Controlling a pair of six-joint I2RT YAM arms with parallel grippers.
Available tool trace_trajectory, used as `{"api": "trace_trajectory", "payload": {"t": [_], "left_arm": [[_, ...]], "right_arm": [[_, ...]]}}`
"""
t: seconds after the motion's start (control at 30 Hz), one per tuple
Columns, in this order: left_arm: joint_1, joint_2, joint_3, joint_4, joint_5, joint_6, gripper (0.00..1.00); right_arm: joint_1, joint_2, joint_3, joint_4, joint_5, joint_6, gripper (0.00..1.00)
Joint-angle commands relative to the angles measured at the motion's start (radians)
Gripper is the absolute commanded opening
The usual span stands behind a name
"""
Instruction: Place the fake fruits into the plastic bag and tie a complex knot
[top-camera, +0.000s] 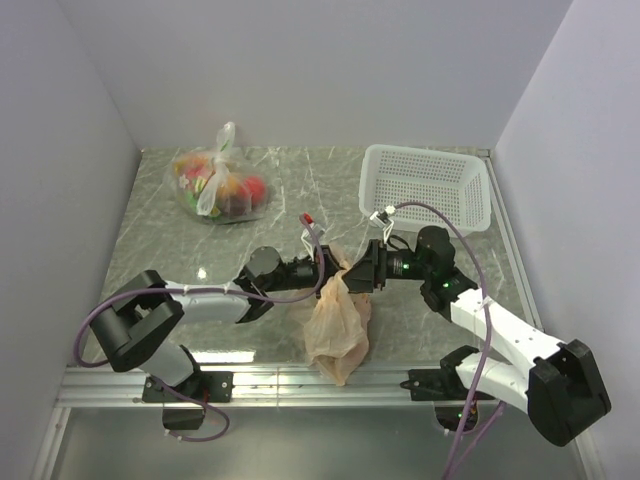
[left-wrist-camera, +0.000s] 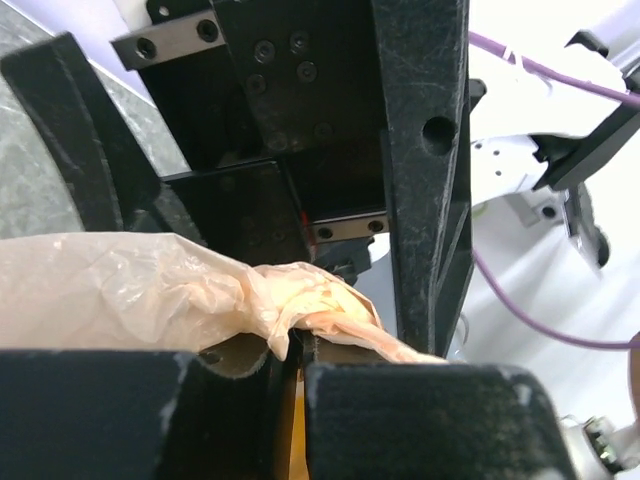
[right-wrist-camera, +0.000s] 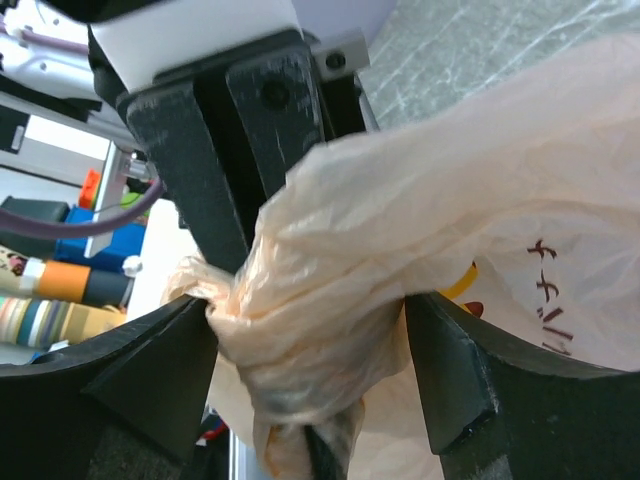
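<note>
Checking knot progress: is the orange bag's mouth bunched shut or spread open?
Bunched shut. The bag is twisted into a wad at its neck, between left gripper and right gripper; finished knot, cannot tell.

Grey marbled table (top-camera: 300, 185) carrying a basket and two bags
A clear bag (top-camera: 218, 187) of mixed fruit (top-camera: 252, 187) is sitting at the far left and a white basket (top-camera: 428, 187) is lying at the far right, well apart; the peach bag (top-camera: 338, 335) is sagging at the near middle, its lower end seeming to be resting by the front edge
</note>
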Motion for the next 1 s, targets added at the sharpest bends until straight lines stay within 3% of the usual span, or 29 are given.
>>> {"api": "trace_trajectory", "payload": {"t": [0.0, 0.17, 0.37, 0.6, 0.63, 0.97], "left_arm": [[-0.045, -0.001, 0.014, 0.101, -0.05, -0.054, 0.11], [-0.069, 0.007, -0.002, -0.001, -0.089, -0.048, 0.16], [-0.095, 0.058, 0.055, -0.08, -0.121, 0.002, 0.06], [-0.079, 0.015, 0.008, -0.019, -0.063, 0.003, 0.09], [-0.079, 0.015, 0.008, -0.013, -0.055, 0.005, 0.1], [-0.069, 0.022, 0.012, 0.009, -0.025, 0.0, 0.14]], "right_arm": [[0.01, 0.024, 0.02, 0.085, 0.032, 0.025, 0.78], [0.015, 0.011, 0.052, -0.053, 0.045, -0.095, 0.77], [0.023, 0.032, 0.086, -0.131, 0.051, -0.15, 0.76], [-0.123, -0.011, 0.233, -0.673, -0.066, -0.573, 0.88], [-0.135, -0.017, 0.25, -0.733, -0.064, -0.625, 0.97], [-0.261, -0.048, 0.409, -1.185, -0.159, -1.027, 0.94]]}}
